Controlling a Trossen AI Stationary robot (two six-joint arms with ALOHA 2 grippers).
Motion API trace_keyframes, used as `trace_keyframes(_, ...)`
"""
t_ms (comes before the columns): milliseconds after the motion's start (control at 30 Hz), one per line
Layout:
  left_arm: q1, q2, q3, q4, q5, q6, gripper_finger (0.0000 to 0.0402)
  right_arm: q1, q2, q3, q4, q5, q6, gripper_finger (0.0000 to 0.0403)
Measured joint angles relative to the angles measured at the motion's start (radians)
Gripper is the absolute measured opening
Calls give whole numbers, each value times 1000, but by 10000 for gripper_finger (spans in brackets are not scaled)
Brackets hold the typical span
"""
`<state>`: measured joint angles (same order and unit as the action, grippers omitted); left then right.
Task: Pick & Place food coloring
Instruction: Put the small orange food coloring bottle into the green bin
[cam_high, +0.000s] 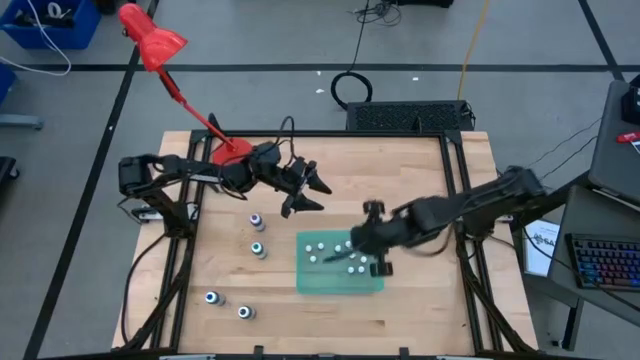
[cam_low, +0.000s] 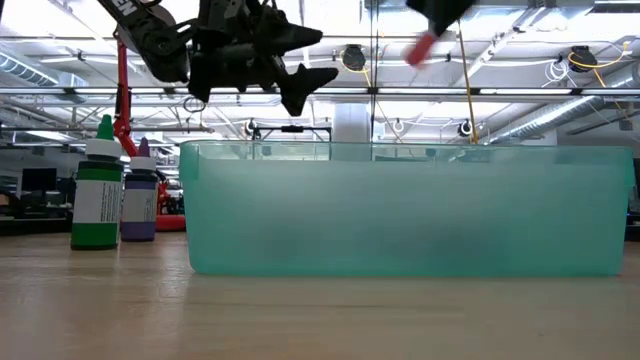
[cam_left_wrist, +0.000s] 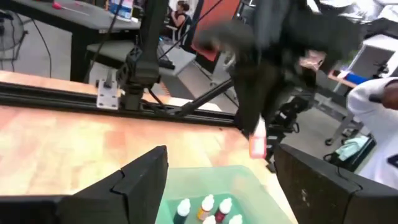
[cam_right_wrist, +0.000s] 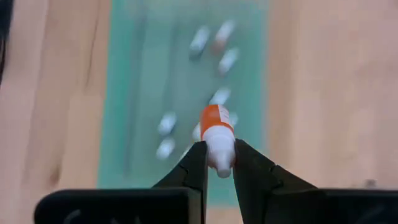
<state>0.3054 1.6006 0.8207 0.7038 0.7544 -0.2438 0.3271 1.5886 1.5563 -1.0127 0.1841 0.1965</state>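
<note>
green bin (cam_high: 372, 283): holds small whitish bottles (cam_high: 322, 250), beneath right gripper (cam_high: 372, 258); four capped bottles (cam_high: 257, 249) beside left gripper (cam_high: 305, 190).

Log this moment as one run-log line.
right gripper: shut on orange-labelled bottle, over teal bin | left gripper: open, empty, raised beside bin

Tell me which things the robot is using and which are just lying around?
Using:
small white bottle with orange label, in right tool
teal plastic bin
four loose dark-topped bottles
open left tool

Lying around:
red clamp lamp
black keyboard
</note>
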Motion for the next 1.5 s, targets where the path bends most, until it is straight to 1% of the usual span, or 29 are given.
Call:
trace_keyframes(100,-1,1,0,-20,5,11,293,32,117,58,-138,-69,59,40)
trace_keyframes(233,2,1,0,-45,4,30,294,70,223,67,-205,-153,137,40)
trace_keyframes(467,1,1,0,-59,3,32,294,114,307,68,-210,-189,199,40)
trace_keyframes(600,2,1,0,-59,3,29,294,120,349,68,-204,-190,199,40)
trace_keyframes(833,2,1,0,-58,-5,28,294,115,396,68,-168,-191,141,40)
trace_keyframes(1000,2,1,0,-58,-6,26,294,106,402,68,-162,-214,124,40)
trace_keyframes(1100,2,1,0,-58,-6,27,294,102,400,54,-125,-217,112,40)
trace_keyframes(1300,2,1,0,-58,-6,28,294,90,402,-11,-41,-293,98,40)
trace_keyframes(1500,2,1,0,-58,-6,28,294,86,401,-13,-33,-294,87,40)
